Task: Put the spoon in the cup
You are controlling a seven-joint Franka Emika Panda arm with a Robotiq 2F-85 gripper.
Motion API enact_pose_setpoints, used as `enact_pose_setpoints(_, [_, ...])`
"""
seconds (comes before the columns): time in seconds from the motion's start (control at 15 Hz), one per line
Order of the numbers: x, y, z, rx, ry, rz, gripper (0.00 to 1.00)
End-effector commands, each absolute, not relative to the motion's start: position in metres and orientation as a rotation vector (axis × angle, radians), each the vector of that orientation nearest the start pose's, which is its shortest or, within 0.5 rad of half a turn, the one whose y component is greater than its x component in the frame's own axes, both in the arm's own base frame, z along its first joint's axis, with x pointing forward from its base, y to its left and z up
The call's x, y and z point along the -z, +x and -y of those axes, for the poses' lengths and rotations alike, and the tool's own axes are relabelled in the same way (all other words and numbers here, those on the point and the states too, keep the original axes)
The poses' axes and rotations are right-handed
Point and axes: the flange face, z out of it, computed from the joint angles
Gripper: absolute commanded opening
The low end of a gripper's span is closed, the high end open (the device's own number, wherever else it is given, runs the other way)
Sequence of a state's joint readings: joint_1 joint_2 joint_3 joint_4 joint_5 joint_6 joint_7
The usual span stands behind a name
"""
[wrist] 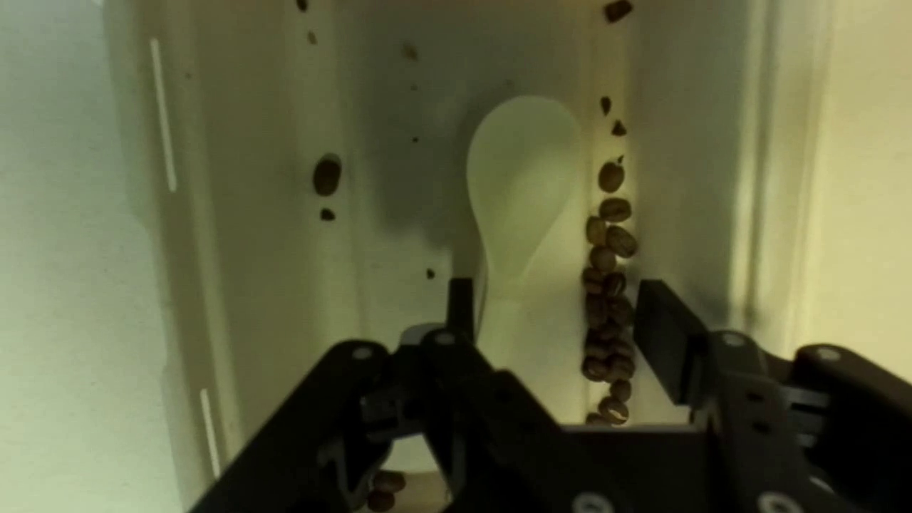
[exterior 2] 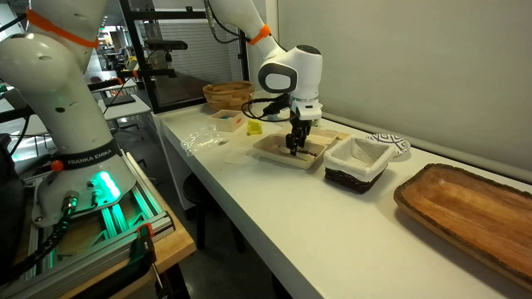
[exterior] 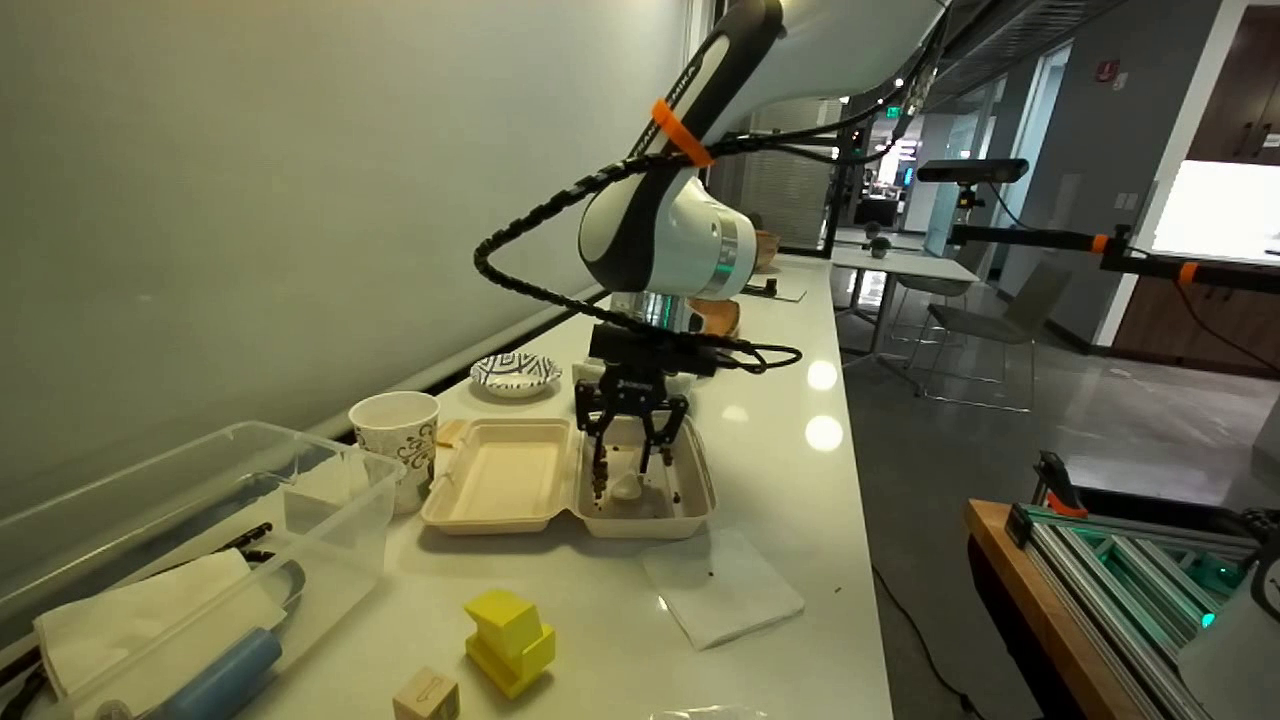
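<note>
Inside the clamshell tray (exterior: 515, 475), the spoon (wrist: 524, 167) is lying with its handle passing between the fingers of your end effector (wrist: 559, 317), nearer one; you are holding them spread apart. Beside the tray, the cup (exterior: 398, 440) is standing upright on the tabletop (exterior: 620, 610).

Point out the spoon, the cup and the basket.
Spoon (wrist: 522, 171): wrist view, on its bowl.
Cup (exterior: 412, 440): in an exterior view, on its patterned wall.
Basket (exterior 2: 345, 180): in an exterior view, on its dark wall.
</note>
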State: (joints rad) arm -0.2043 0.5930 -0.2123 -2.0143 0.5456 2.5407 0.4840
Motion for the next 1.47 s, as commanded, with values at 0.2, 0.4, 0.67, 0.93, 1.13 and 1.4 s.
enact_pose_setpoints(0.2, [-0.143,0.545,0.248,-0.137,-2.353,-1.833,0.45])
enact_pose_setpoints(0.4, [-0.142,0.546,0.249,-0.146,-2.359,-1.832,0.18])
enact_pose_setpoints(0.67, [-0.152,0.545,0.248,-0.13,-2.351,-1.842,0.01])
enact_pose_setpoints(0.93, [-0.191,0.545,0.24,0.005,-2.304,-1.894,0.04])
enact_pose_setpoints(1.13, [-0.226,0.553,0.229,0.148,-2.309,-1.884,0.04])
enact_pose_setpoints(1.4, [-0.264,0.58,0.207,0.521,-2.286,-1.818,0.04])
